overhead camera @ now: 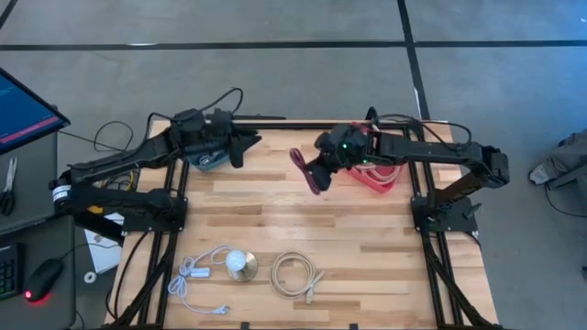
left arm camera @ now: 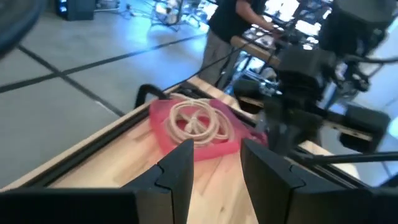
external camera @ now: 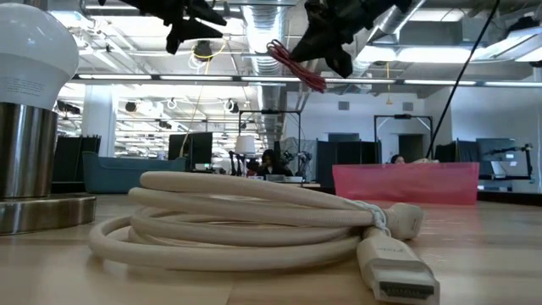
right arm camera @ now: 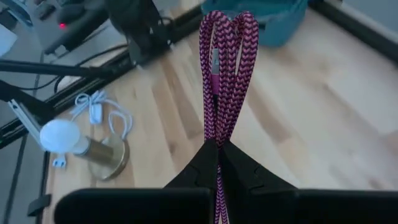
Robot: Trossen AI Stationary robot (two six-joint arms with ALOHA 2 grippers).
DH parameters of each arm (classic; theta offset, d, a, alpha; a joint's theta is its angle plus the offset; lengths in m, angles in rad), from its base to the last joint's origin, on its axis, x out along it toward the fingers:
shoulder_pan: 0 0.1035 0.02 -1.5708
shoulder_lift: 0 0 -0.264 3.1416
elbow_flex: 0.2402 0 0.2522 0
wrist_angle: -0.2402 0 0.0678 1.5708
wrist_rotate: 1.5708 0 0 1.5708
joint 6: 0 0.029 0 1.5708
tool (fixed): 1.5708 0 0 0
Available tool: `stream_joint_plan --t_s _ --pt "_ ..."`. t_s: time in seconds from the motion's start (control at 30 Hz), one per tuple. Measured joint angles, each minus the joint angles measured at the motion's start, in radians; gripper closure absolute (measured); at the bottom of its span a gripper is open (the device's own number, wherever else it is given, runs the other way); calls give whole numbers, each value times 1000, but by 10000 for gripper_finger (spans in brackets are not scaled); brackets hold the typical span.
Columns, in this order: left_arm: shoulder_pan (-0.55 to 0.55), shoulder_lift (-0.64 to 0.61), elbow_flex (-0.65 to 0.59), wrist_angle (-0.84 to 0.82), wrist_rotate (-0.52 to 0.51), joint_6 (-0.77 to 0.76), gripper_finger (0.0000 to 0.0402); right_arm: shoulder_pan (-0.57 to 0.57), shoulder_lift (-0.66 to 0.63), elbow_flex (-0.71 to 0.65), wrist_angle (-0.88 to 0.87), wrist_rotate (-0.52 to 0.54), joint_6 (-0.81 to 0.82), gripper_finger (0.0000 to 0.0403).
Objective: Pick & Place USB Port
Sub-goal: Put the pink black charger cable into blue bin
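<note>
A magenta braided USB cable, folded into a bundle of loops (right arm camera: 221, 68), is in my shut right gripper (right arm camera: 217, 155). In the high view the cable (overhead camera: 305, 169) and my right gripper (overhead camera: 321, 170) are over the middle of the table, high above it. The cable also shows in the low view (external camera: 295, 64). My left gripper (left arm camera: 214, 168) is open and empty. It hangs over the far left of the table (overhead camera: 240, 147), beside a teal bin (overhead camera: 206, 162). My right gripper pinches the folded cable bundle between its two fingers near the middle of the loops (right arm camera: 217, 138), several strands together. The fingers slant down toward the table's left. The loops stick out past the fingertips, lifted clear of the table (external camera: 288, 58).
A pink tray (overhead camera: 376, 176) holding a coiled beige cable (left arm camera: 198, 121) stands at the far right. Near the front edge lie a white cable with adapter (overhead camera: 197, 275), a small bulb lamp (overhead camera: 241, 266) and a coiled beige cable (overhead camera: 293, 273). The teal bin also shows in the right wrist view (right arm camera: 273, 18).
</note>
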Motion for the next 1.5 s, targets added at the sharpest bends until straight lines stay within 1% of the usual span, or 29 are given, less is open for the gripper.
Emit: stream_joint_plan --t_s 0.13,0.3,0.5,0.77,1.0,1.13,1.5 --pt "-49 47 0 57 0 0 270 -22 1 43 23 -4 -67 403" --pt "-95 127 0 177 0 -4 270 -44 1 93 19 -22 -119 403" --pt "-115 184 0 317 2 -51 270 -66 2 99 13 -43 -151 403" --pt "-119 218 0 328 0 -106 270 -59 2 99 19 -47 -179 403" --pt "-120 227 0 342 0 -108 270 -44 2 99 43 -47 -201 403" --pt "-120 226 0 382 0 -108 270 -44 2 99 46 -47 -206 403" --pt "-120 226 0 399 0 -108 270 -44 2 99 75 -47 -212 403"
